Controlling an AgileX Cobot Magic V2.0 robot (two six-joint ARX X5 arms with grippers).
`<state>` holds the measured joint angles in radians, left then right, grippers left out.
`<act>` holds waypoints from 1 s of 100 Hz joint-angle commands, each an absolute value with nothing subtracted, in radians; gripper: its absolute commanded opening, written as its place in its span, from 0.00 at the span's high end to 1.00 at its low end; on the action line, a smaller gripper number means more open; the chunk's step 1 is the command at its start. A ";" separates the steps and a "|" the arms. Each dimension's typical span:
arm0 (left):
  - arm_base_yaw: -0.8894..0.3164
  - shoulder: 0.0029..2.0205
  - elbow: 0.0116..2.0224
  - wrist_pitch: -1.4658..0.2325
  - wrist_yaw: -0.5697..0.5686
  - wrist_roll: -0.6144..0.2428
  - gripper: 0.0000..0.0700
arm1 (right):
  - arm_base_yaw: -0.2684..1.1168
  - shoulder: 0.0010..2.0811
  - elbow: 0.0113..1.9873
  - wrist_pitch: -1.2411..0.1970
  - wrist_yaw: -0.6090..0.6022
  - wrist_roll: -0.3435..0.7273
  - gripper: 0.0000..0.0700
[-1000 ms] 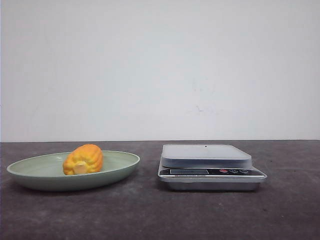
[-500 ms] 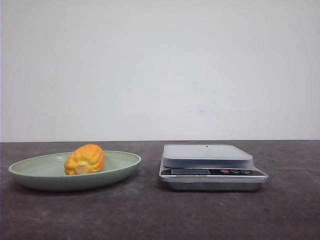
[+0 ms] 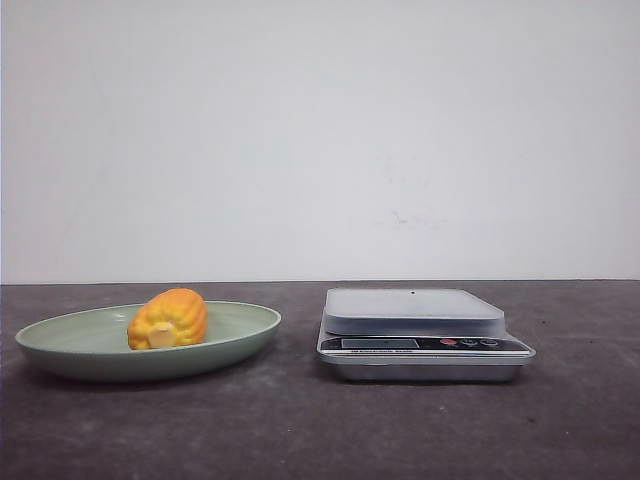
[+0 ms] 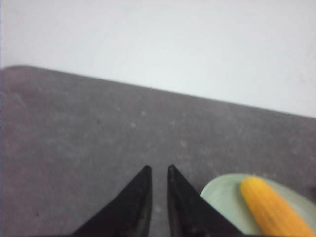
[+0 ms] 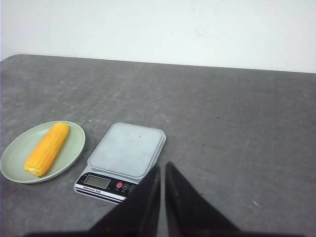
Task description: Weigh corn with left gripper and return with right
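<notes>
The corn [image 3: 167,319] is a yellow-orange cob lying in a pale green plate [image 3: 60,348] at the table's left, its pale cut end toward the camera. It also shows in the left wrist view [image 4: 269,207] and, as a long cob, in the right wrist view [image 5: 47,148]. A silver kitchen scale [image 3: 415,312] with a bare platform stands just to the right of the plate. My left gripper [image 4: 158,169] hovers over bare table to the left of the plate [image 4: 222,195], jaws together and empty. My right gripper [image 5: 162,166] is above the table just beside the scale [image 5: 126,150], jaws together and empty. Neither arm shows in the front view.
The table is dark grey with a white wall behind it. The scale's display and buttons [image 5: 123,186] face the robot. The plate [image 5: 74,143] and the scale sit close together, with a small gap between them.
</notes>
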<state>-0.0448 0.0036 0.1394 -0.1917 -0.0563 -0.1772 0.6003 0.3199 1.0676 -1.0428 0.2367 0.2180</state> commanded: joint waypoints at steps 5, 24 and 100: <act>-0.019 0.003 0.095 -0.157 -0.044 -0.162 0.96 | 0.606 0.318 1.075 -1.032 0.237 0.234 0.99; 0.004 0.003 0.039 -0.161 -0.025 -0.165 0.96 | 0.606 0.318 1.075 -1.032 0.237 0.234 0.99; 0.006 0.003 0.014 -0.187 -0.026 -0.163 0.96 | 0.605 0.318 1.075 -1.032 0.237 0.234 0.99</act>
